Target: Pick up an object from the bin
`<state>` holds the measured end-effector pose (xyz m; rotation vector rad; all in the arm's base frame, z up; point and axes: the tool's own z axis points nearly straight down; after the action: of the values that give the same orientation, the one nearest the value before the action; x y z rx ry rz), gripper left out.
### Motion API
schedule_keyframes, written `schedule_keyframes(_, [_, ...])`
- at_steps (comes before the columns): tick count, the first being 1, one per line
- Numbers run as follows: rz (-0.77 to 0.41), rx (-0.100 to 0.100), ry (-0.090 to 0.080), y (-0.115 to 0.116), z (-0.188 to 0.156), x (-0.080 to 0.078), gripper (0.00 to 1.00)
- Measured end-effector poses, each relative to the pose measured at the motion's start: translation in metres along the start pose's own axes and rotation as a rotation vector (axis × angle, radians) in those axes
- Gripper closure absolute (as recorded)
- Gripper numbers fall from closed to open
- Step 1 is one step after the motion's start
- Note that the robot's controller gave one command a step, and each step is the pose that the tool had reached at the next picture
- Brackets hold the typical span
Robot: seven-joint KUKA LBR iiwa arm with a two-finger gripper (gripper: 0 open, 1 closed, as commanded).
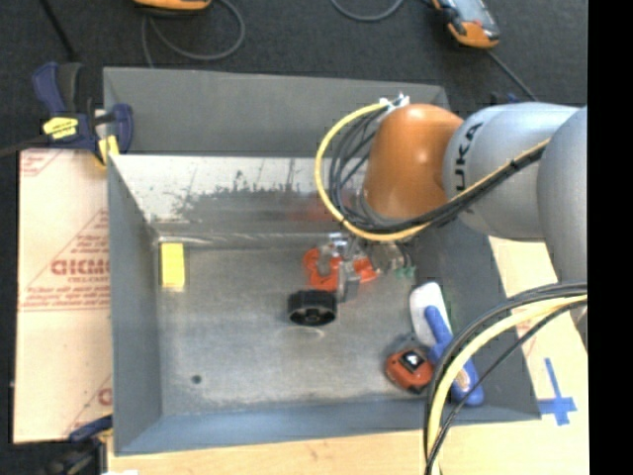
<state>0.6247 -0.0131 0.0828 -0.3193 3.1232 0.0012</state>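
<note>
In the camera view the arm (524, 171) comes in from the right over the grey bin (132, 364). Its orange wrist cover (410, 161) and a loop of cables (334, 171) hang above the far right part of the floor. Below the cover the gripper (342, 262) is down near the middle of the bin, close to the back wall. A small orange-red thing (318, 263) of irregular shape lies right at it, with orange showing on both sides of the metal tip, to the left and to the right. Whether the gripper is released or clenched cannot be told, as the tip and the orange-red thing run together, nor can it be told whether that thing is gripped or merely lies beneath. Just in front of the gripper, a little to the left, a black round thing (313, 308) rests on the floor, apart from the orange-red one. A yellow block (172, 265) stands well apart by the left wall. Near the right front corner lie a white and blue thing (431, 315) and, beside it, a small orange and black thing (407, 367).
</note>
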Motion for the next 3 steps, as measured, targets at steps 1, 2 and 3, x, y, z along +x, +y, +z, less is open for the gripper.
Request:
schedule_keyframes(1, [0.000, 0.001, 0.002, 0.000, -0.018, 0.000, 1.00])
schedule_keyframes(2, [0.001, 0.002, -0.002, -0.001, -0.034, -0.001, 1.00])
schedule_keyframes(3, [0.002, 0.002, 0.000, -0.001, -0.048, 0.000, 1.00])
